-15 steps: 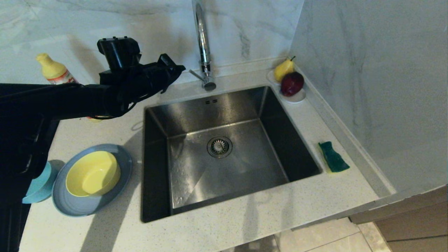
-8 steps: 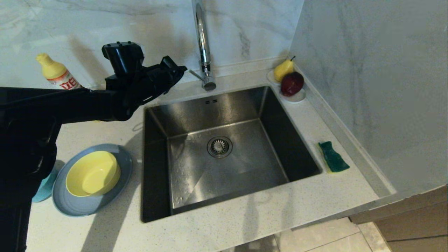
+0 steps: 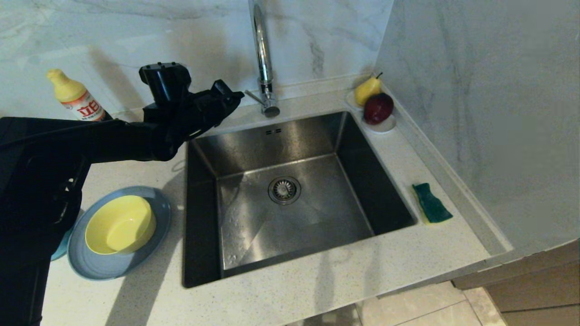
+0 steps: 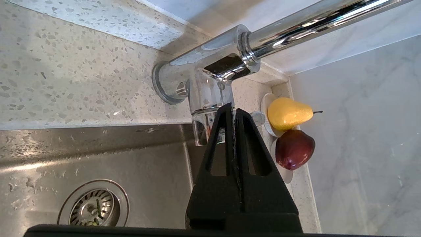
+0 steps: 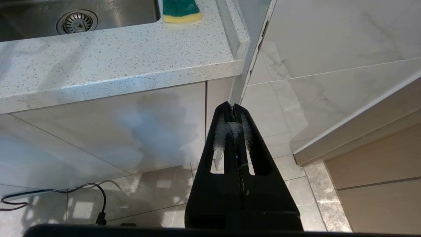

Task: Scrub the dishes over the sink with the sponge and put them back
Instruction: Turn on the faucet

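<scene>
yellow bowl [image 3: 120, 224]: sat upright in grey-blue plate [image 3: 149, 253]
sponge [image 3: 431, 203]: lay green-face-up right of sink [image 3: 317, 136]

White veined marble walls [image 3: 476, 113] meet a speckled pale countertop [image 3: 317, 280] above glossy grey floor tiles [image 5: 279, 138].

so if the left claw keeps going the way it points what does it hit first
Most likely the faucet's lever handle: the shut left claw points straight at it, just short of it, though depth is unclear.
</scene>
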Robot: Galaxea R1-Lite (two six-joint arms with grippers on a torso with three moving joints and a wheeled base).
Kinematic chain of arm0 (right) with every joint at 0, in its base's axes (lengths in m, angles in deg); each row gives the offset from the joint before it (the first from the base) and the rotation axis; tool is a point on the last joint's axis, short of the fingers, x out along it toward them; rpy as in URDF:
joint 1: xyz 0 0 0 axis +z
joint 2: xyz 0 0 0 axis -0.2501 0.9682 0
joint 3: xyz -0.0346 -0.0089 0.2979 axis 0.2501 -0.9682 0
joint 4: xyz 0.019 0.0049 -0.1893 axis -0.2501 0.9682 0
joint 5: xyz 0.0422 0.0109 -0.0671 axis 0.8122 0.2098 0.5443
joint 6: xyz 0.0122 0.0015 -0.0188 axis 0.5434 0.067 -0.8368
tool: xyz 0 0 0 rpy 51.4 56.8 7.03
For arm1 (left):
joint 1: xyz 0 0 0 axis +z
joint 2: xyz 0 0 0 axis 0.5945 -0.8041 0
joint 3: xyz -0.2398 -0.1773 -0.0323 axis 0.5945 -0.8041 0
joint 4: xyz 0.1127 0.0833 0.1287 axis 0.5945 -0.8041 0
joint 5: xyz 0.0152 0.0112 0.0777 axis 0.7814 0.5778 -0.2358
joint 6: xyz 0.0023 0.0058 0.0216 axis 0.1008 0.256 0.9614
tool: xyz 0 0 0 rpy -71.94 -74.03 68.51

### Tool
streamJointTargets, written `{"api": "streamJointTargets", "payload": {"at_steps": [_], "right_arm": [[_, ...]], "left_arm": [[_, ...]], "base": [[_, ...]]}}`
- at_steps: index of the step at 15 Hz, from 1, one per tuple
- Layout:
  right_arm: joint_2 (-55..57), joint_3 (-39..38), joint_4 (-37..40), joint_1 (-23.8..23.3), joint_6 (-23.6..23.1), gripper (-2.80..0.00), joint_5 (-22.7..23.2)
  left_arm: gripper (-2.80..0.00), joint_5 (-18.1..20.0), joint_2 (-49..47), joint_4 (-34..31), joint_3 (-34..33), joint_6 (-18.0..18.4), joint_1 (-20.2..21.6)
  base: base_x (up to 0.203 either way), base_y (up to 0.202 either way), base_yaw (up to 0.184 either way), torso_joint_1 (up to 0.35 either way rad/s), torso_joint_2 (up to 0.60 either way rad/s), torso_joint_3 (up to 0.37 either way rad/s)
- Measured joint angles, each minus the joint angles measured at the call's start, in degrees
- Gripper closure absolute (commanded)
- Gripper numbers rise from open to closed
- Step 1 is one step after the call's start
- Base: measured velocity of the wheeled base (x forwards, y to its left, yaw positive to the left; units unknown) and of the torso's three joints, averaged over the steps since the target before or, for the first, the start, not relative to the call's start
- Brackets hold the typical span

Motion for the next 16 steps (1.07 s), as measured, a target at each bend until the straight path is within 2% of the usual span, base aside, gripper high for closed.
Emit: {"api": "streamJointTargets", "payload": {"at_steps": [16], "right_arm": [[0.0, 0.0, 0.0, 0.0, 0.0, 0.0, 0.0]], "left_arm": [[0.0, -0.2, 1.0, 1.1, 0.0, 0.3, -0.1]], "base": [[0.0, 0.0, 0.0, 0.0, 0.0, 0.0]]}}
